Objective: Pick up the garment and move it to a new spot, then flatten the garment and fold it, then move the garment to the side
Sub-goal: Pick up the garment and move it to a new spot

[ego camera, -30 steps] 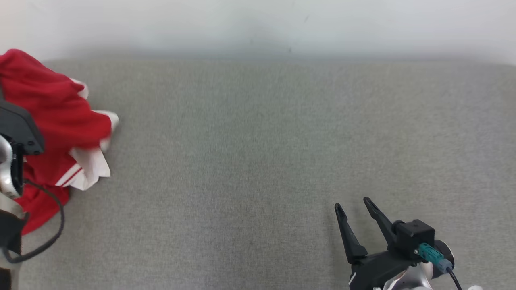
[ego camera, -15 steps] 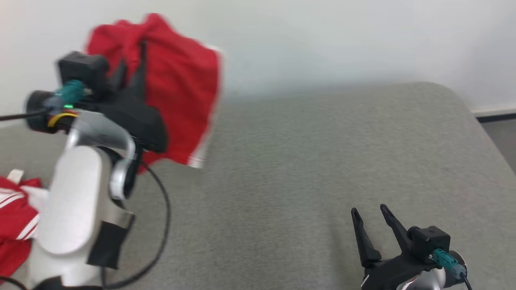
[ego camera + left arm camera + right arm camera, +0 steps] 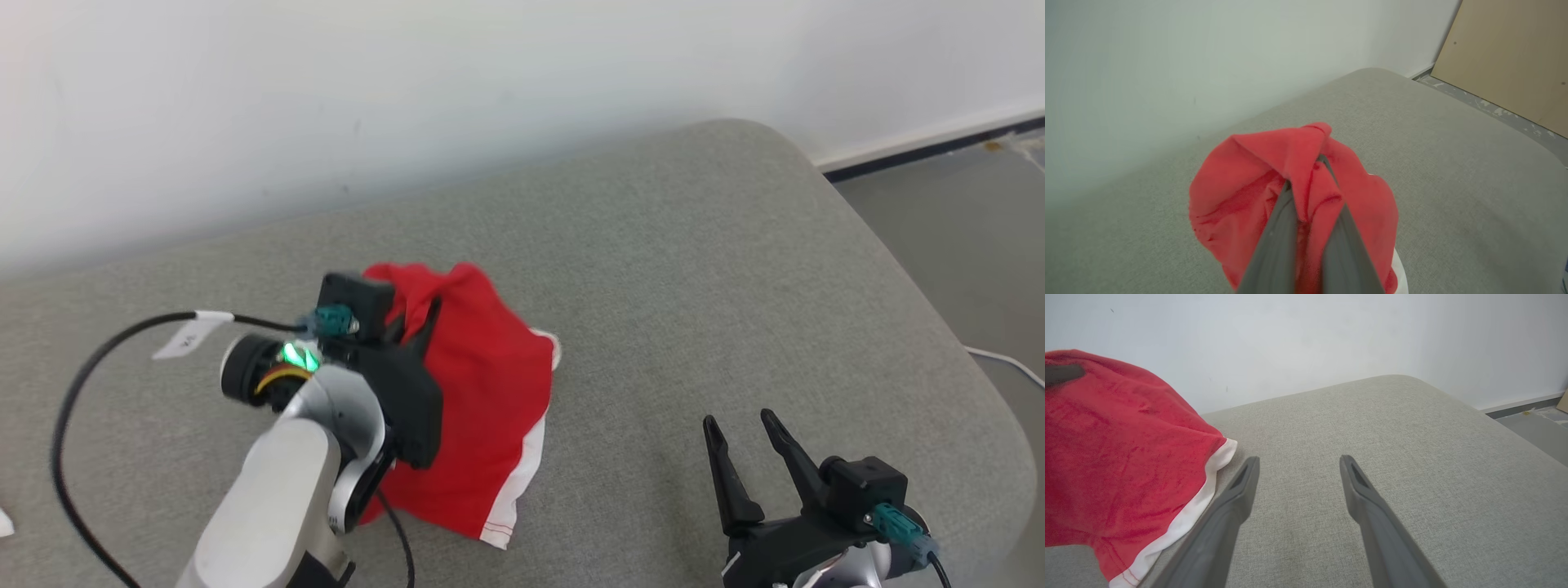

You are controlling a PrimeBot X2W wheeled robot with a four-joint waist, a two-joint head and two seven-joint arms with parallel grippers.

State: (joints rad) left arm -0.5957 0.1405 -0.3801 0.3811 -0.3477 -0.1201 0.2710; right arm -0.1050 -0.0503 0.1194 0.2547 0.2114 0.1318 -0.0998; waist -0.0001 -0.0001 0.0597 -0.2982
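The garment [image 3: 482, 408] is red with a white hem and hangs in a bunch over the middle of the grey table [image 3: 694, 269]; its lower edge touches the cloth top. My left gripper [image 3: 416, 314] is shut on the garment's top fold, and in the left wrist view the red cloth [image 3: 1290, 179] wraps over both fingers [image 3: 1278, 228]. Low at the right, my right gripper [image 3: 739, 425] stands open above the table with nothing between its fingers. The right wrist view has the garment [image 3: 1118, 457] just left of that gripper [image 3: 1298, 463].
A pale wall [image 3: 408, 98] runs behind the table. The table's rounded right corner [image 3: 963, 376] drops to a grey floor [image 3: 971, 220], where a white cable [image 3: 1008, 363] lies. A tan board [image 3: 1515, 57] leans at the far right. A black cable [image 3: 90, 376] trails from my left wrist.
The head camera has swung right. My left gripper has carried the garment from the table's left end, up through the air, and down to the middle. The right gripper has stayed open.
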